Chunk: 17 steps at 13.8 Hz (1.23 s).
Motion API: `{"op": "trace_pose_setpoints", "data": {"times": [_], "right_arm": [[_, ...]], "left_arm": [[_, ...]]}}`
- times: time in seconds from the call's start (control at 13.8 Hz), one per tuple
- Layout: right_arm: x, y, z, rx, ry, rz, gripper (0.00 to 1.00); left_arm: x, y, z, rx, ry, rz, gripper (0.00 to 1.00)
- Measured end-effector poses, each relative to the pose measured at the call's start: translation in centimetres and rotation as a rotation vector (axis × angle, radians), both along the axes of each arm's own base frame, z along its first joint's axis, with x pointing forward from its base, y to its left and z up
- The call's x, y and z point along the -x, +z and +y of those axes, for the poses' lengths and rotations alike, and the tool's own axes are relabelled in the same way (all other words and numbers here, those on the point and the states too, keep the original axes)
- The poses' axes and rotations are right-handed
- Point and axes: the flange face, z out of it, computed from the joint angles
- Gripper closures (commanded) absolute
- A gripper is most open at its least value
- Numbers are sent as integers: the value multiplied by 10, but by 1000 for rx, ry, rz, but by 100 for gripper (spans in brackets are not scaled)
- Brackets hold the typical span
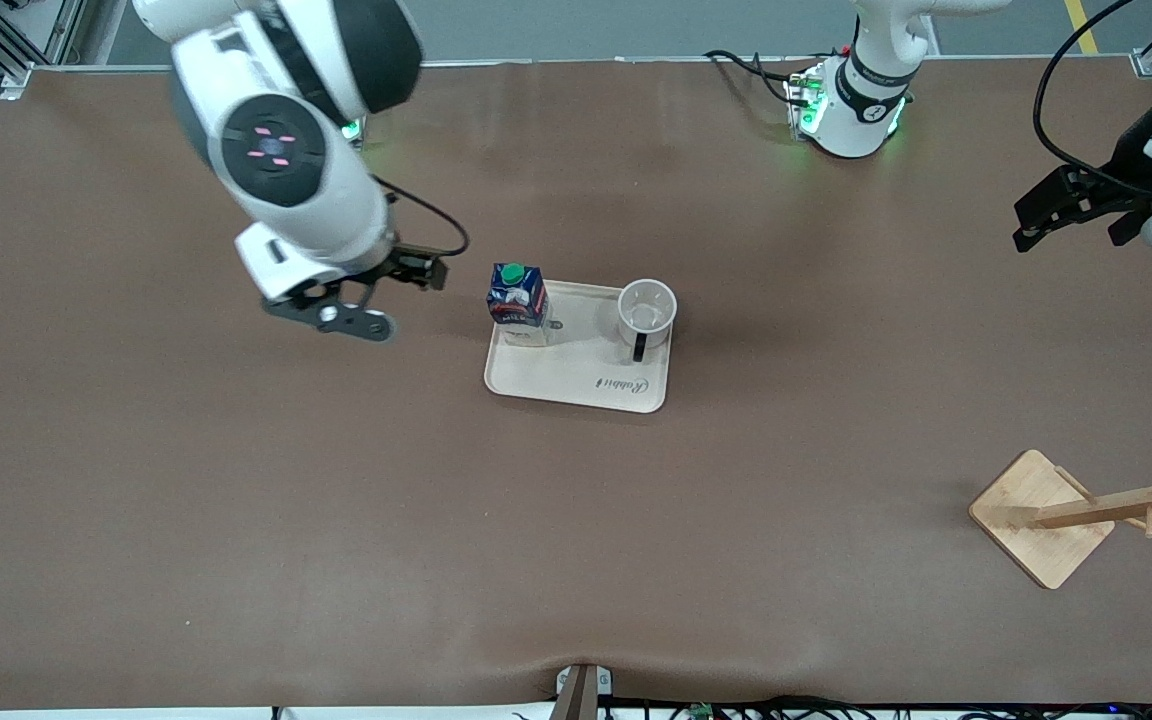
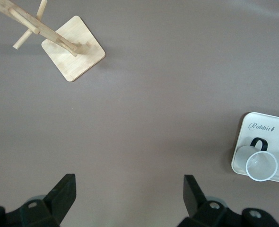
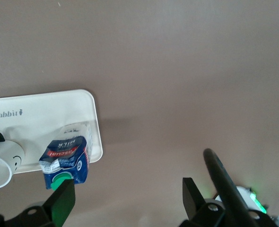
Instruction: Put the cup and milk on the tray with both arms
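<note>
The milk (image 1: 517, 297), labelled "MILK", and smiley cup (image 1: 646, 312) stand on the "Rabbit" tray (image 1: 576, 375); the left claw (image 1: 1071, 212) and right claw (image 1: 376, 300) hang released over the table (image 1: 236, 500).

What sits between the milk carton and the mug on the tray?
Nothing: in the front view only bare tray surface separates the milk carton from the mug; they stand apart. The right wrist view agrees.

One cup (image 1: 647, 308), one milk (image 1: 517, 296), one tray (image 1: 576, 375), one wooden rack (image 1: 1086, 512), two grippers: left gripper (image 1: 1061, 215), right gripper (image 1: 376, 300).

Left gripper (image 1: 1056, 215) and right gripper (image 1: 391, 300) aloft, fingers apart.
</note>
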Motion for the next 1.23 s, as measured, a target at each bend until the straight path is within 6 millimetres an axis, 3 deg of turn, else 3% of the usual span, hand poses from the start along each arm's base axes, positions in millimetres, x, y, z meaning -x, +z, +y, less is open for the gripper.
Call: {"op": "trace_pose_setpoints", "data": {"times": [0.36, 0.51, 0.72, 1.01, 1.23], "right_arm": [[-36, 20, -98, -44, 11, -26, 0], [-39, 24, -112, -34, 1, -28, 0], [-42, 49, -133, -35, -29, -76, 0], [-51, 69, -228, -74, 29, -101, 0], [-46, 69, -270, -88, 41, -114, 0]], "left_arm": [[0, 4, 3, 1, 5, -9, 0], [0, 4, 6, 1, 11, -9, 0], [-1, 4, 10, 1, 19, -8, 0], [-1, 4, 11, 1, 20, -5, 0], [0, 3, 11, 0, 20, 4, 0]]}}
